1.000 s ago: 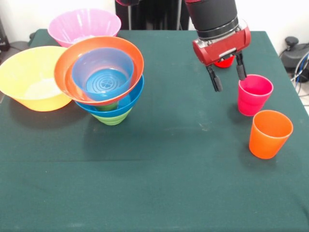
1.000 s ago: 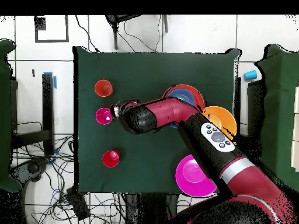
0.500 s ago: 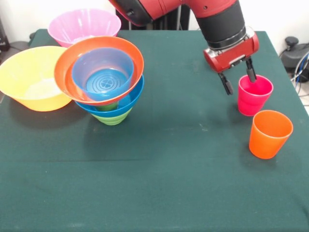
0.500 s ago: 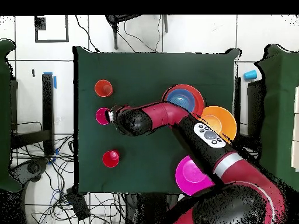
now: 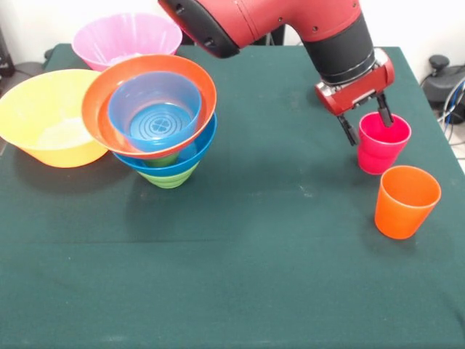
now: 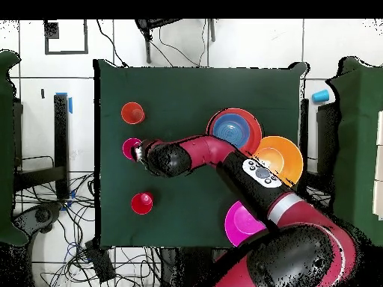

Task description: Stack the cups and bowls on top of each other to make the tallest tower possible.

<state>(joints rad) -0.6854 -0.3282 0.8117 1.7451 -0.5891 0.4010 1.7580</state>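
Note:
My gripper is open and straddles the near-left rim of the magenta-pink cup: one finger stands inside the cup, the other outside its wall. In the overhead view the gripper covers part of that cup. The orange cup stands upright just in front of it. The red cup shows only in the overhead view. The tower stands at the left: small green bowl, wide blue bowl, shallow orange-red bowl, small translucent blue bowl on top. A green cup shows between the wide blue and orange-red bowls.
The big yellow-orange bowl sits left of the tower, touching it. The big pink bowl sits behind it near the table's far edge. My arm reaches across the table from the tower side.
My gripper has moved right and down, from beside the magenta-pink cup to over its rim, with one finger now inside it. The cups and bowls have not moved.

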